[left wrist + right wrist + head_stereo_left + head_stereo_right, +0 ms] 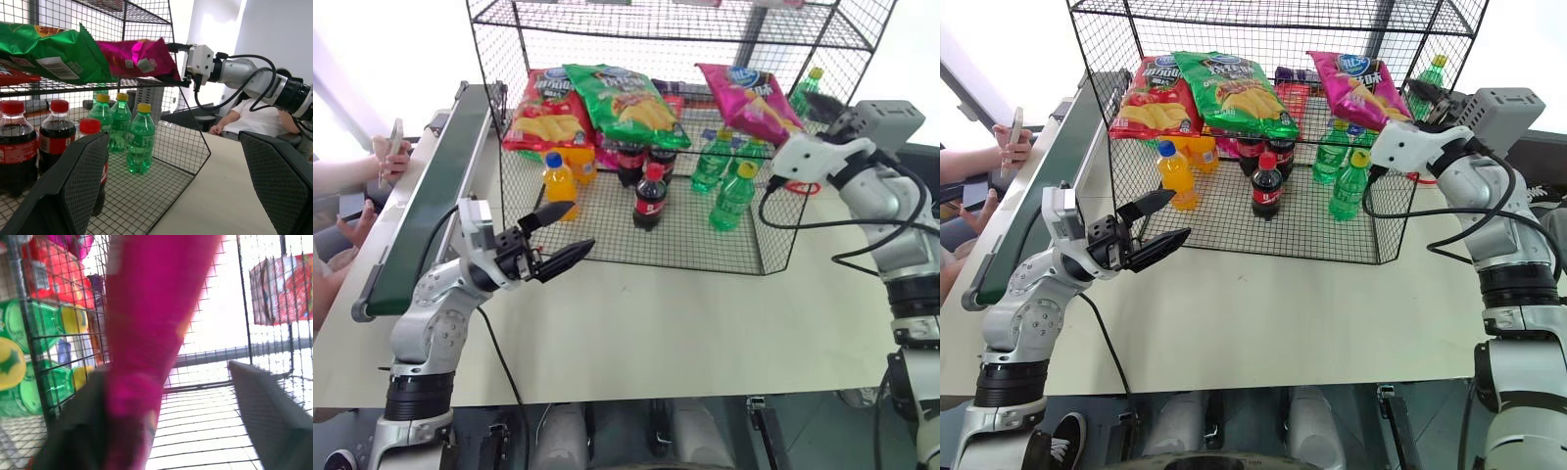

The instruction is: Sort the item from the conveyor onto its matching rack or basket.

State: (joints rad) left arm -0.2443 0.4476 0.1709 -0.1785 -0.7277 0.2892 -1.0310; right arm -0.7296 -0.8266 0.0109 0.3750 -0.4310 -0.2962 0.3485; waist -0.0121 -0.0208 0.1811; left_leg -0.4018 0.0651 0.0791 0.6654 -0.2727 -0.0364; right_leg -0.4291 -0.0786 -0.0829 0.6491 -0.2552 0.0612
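Right gripper (166,421) jaws spread at the rack's (607,20) right side; pink chip bag (744,98) between them, apparently loose on the shelf.

My own two black fingers (66,191) rise wide apart, nothing between them. Ahead stands the black wire rack (188,156). On its middle shelf the magenta-pink chip bag (139,58) lies beside the green chip bag (46,51), a gap between them, with a sliver of a red bag (14,78) under the green one. My right gripper (188,63) is at the pink bag's outer end, just at the shelf's edge; I cannot tell how its fingers stand. On the shelf below stand green bottles with yellow caps (139,139) and dark cola bottles with red caps (56,134). A person in white (254,122) sits behind the table (220,196).
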